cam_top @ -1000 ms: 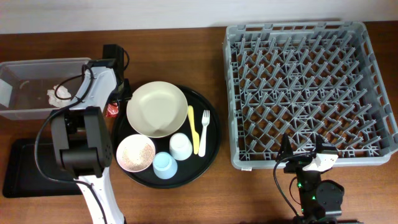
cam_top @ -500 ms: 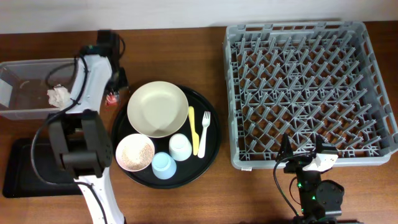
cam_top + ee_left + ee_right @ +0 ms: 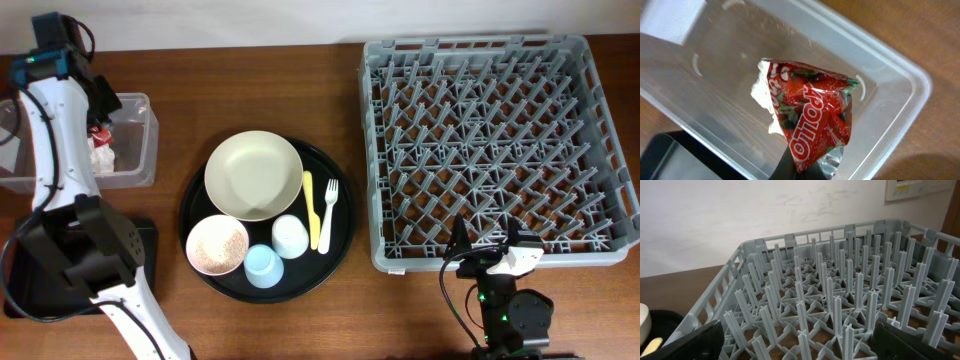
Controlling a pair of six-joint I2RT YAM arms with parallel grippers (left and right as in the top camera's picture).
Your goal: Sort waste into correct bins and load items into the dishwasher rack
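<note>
My left gripper (image 3: 100, 125) is shut on the crinkled red foil wrapper (image 3: 812, 112) and holds it over the clear tub (image 3: 152, 130), whose rim also shows in the left wrist view (image 3: 910, 80). The white tissue ball (image 3: 103, 158) lies in the tub, partly hidden behind the wrapper (image 3: 762, 95). My right gripper (image 3: 800, 345) is open and empty at the near wall of the grey dishwasher rack (image 3: 500, 140). The cream plate (image 3: 253, 175), the pinkish bowl with rice grains (image 3: 218, 246), the white cup (image 3: 290, 236), the blue cup (image 3: 264, 266), the yellow knife (image 3: 311, 210) and the white fork (image 3: 329, 205) sit together.
The dishes rest on a large round black tray (image 3: 345, 245) at the table's middle. The shallow black rectangular tray (image 3: 18, 290) lies front left, partly under my left arm's base. The rack holds nothing.
My left arm has swung left from beside the round tray to over the clear tub, carrying the red wrapper. The right arm has not moved.
</note>
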